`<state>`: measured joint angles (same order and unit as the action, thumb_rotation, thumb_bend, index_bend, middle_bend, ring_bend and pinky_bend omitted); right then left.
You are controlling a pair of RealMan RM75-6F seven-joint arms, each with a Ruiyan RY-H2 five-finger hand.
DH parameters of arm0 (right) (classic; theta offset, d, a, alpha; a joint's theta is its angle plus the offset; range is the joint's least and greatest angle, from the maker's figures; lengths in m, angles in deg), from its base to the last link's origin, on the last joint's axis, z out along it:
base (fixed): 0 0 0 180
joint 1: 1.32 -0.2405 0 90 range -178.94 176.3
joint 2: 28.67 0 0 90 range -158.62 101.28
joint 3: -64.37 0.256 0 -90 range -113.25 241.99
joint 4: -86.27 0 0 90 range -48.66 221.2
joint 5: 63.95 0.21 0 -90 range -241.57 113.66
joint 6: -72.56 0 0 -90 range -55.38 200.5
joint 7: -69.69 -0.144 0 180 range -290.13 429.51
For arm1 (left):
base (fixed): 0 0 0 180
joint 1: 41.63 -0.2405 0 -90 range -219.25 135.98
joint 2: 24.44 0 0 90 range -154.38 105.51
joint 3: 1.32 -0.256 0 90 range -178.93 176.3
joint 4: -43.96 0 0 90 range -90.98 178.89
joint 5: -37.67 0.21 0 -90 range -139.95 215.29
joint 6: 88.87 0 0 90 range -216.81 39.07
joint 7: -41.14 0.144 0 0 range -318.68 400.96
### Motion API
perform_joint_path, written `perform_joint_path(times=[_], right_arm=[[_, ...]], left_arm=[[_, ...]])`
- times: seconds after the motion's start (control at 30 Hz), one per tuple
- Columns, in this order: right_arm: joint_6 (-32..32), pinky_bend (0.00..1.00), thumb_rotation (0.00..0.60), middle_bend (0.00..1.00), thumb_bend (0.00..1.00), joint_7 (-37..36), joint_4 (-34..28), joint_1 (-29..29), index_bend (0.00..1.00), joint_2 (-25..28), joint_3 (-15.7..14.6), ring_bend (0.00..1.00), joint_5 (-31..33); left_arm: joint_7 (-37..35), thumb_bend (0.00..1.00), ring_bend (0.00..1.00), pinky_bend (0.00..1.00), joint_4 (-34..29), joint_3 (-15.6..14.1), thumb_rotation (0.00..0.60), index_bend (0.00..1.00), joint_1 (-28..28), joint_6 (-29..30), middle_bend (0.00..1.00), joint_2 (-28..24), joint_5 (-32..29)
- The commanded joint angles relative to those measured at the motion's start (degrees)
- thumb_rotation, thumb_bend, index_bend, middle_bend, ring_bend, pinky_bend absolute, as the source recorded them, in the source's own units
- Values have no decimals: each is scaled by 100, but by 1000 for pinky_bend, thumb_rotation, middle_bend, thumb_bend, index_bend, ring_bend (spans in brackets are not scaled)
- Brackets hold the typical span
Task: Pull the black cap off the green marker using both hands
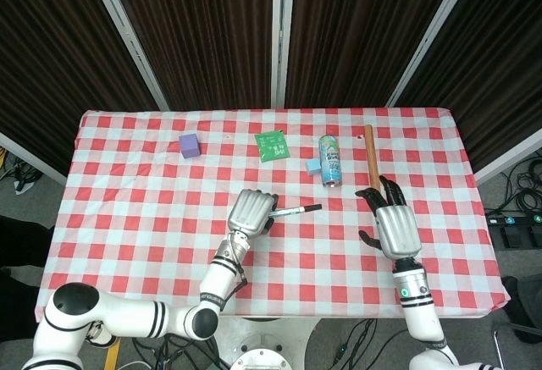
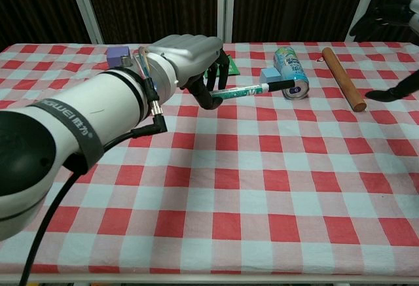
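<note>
Left hand [image 2: 186, 57] has the slim green plastic marker [image 2: 239, 91] lifted above the red-and-white checked table [image 2: 262, 188], fingers [image 2: 211, 97] wrapped round its tail end, black cap [image 2: 280, 86] jutting out rightward, free. Right hand [image 1: 395, 228] hovers well apart, fingers spread, holding nothing. It's light, stiff, smooth plastic, likely slippery; I'd pinch the cap squarely and pull straight along the barrel.

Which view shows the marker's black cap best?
The chest view: the black cap sticks out sideways from the green marker held by the left hand, clear of the fingers. The head view shows the cap only as a tiny dark tip.
</note>
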<state>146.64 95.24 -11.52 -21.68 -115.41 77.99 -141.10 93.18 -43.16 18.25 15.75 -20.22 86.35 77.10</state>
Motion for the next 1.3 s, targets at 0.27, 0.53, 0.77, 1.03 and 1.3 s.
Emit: perform_joint_path(times=[0.27, 0.53, 0.77, 1.03, 1.3], right_arm=[[-685, 156, 600, 312, 33, 628, 288, -914, 359, -509, 318, 65, 354], [-852, 167, 600, 332, 41, 814, 588, -1215, 392, -782, 274, 81, 681], [-787, 185, 600, 361, 87, 810, 782, -1313, 420, -903, 198, 110, 745], [-644, 202, 600, 400, 107, 658, 937, -1383, 463, -988, 152, 140, 665], [-564, 221, 600, 442, 135, 565, 1043, -1407, 494, -1036, 74, 176, 639]], left_arm=[[150, 412, 500, 563, -235, 71, 600, 560, 101, 130, 567, -112, -105], [216, 413, 500, 563, -367, 64, 600, 559, 136, 220, 567, -198, -179], [244, 412, 500, 563, -452, 44, 600, 559, 160, 282, 567, -239, -238], [246, 412, 500, 563, -542, 22, 600, 559, 188, 337, 567, -243, -290], [227, 413, 500, 563, -639, 16, 600, 559, 207, 368, 567, -268, -344]])
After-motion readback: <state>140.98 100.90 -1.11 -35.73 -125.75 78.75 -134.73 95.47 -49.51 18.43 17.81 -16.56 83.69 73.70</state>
